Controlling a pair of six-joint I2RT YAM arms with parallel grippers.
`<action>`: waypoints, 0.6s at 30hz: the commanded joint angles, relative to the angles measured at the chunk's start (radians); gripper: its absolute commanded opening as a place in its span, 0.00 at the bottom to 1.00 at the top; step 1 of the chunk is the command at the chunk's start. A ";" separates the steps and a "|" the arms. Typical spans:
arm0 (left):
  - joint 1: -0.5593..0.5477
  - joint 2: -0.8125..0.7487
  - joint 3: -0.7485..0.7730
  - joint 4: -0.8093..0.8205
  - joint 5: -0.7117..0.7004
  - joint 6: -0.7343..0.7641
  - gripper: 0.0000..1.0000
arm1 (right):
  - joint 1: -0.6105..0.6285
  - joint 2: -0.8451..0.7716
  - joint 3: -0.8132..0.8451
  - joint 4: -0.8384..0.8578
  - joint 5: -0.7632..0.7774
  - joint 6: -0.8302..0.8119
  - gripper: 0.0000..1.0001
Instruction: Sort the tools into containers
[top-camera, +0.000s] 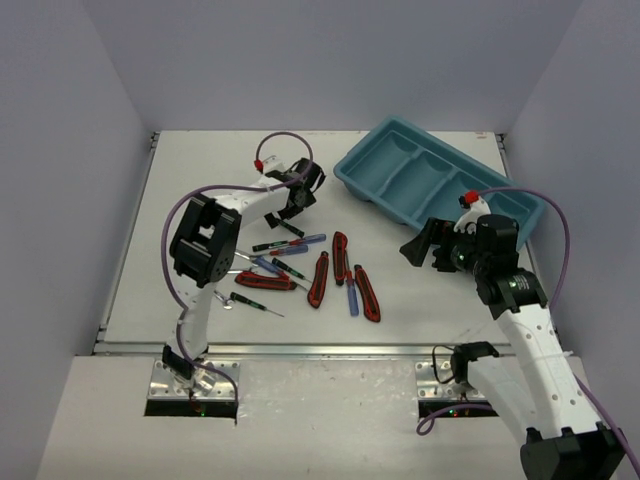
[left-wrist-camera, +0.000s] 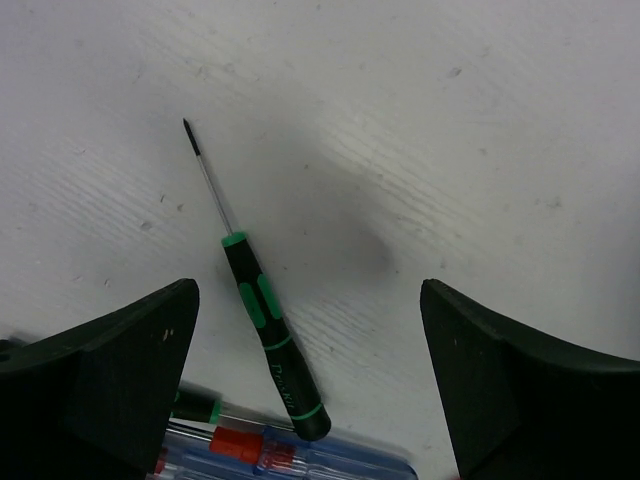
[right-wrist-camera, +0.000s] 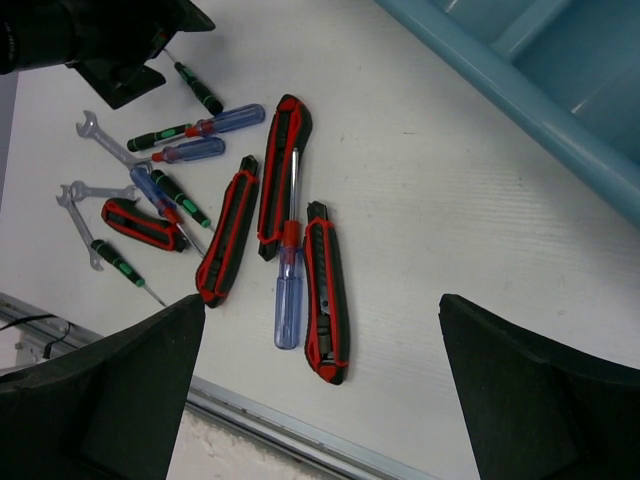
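Straddling a green screwdriver (left-wrist-camera: 268, 325), left hand (left-wrist-camera: 308, 300) spread, open table (left-wrist-camera: 450, 120) ahead; right hand (top-camera: 420, 250) spread near tray (top-camera: 352, 182).

A white table (top-camera: 190, 165) is enclosed by pale walls (top-camera: 60, 180); its near edge is lined by a metal strip (top-camera: 300, 349).

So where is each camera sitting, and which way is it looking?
Top: up high behind the robot, looking down on the table, tray and both arms.
Left wrist: on the left gripper, looking down at a green screwdriver between its fingers.
Right wrist: on the right gripper, looking across the tool pile; its fingers frame it.
Shared: both wrist views show that screwdriver.
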 joint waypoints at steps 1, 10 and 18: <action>-0.009 0.033 0.058 -0.095 -0.043 -0.067 0.88 | -0.002 -0.008 -0.010 0.064 -0.035 -0.012 0.99; -0.009 0.071 0.029 -0.030 -0.007 -0.059 0.60 | -0.001 -0.011 -0.012 0.071 -0.050 -0.010 0.99; -0.005 0.075 0.016 0.014 0.008 -0.059 0.26 | -0.001 -0.022 -0.012 0.066 -0.054 -0.011 0.99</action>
